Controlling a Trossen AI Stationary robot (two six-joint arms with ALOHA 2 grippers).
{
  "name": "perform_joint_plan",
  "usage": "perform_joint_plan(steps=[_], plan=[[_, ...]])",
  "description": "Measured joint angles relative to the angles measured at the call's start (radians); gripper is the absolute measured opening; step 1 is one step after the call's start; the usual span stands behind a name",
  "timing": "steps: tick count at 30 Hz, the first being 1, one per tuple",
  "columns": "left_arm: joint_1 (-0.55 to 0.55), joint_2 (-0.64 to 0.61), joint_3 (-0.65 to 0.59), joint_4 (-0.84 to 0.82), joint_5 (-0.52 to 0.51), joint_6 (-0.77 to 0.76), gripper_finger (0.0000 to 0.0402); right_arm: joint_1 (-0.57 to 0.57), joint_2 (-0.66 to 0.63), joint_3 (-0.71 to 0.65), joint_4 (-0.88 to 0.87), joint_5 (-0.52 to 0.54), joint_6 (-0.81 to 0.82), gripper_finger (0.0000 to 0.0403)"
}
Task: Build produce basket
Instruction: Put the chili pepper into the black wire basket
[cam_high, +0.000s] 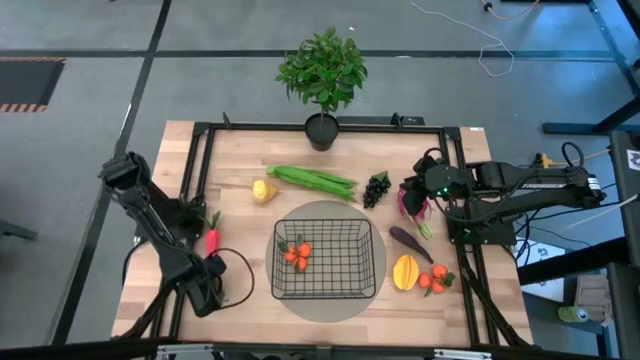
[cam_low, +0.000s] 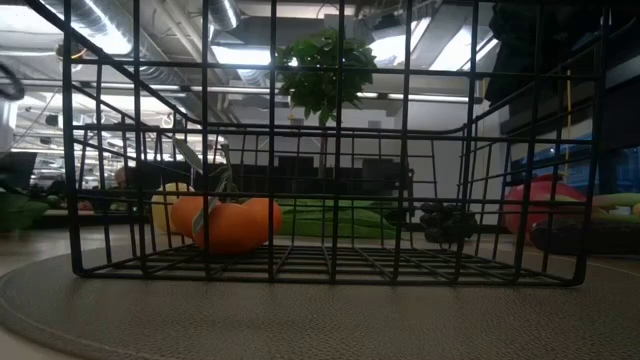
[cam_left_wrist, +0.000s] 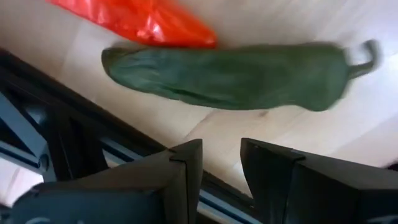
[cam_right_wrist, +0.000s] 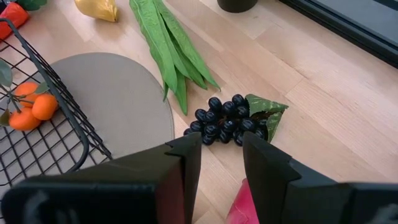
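Black wire basket sits mid-bench on a grey mat, holding only tangerines; left end effector, left of the basket, hovers empty and part-open over a cucumber beside the chili; right end effector, right of the basket, is likewise empty over grapes. Risk: closing off-centre could roll the cucumber away or snag the chili. Cucumber hidden from above.
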Motion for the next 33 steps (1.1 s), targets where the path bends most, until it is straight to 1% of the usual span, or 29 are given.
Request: perform_joint_plan(steps=[3,10,15,21,28,33], plan=[[-0.004,0.041,0.0,0.001,-0.023,0.008,0.0098,0.0,0.0,0.0,0.0,0.0,0.0,0.011],[0.021,0.141,0.002,-0.009,-0.174,0.011,0.0098,0.0,0.0,0.0,0.015,0.0,0.0,0.011],[0.061,0.162,0.005,-0.057,-0.236,0.012,0.0098,0.0,0.0,0.0,0.049,0.002,-0.002,0.011],[0.104,0.155,0.002,-0.087,-0.375,0.011,0.0098,0.0,0.0,0.0,0.06,0.03,-0.03,0.011],[0.111,0.153,0.001,-0.074,-0.387,0.011,0.0098,0.0,0.0,0.0,0.06,0.029,-0.034,0.011],[0.111,0.154,0.0,-0.08,-0.421,0.069,0.0111,0.0,0.0,0.0,0.06,0.028,-0.034,0.011]])
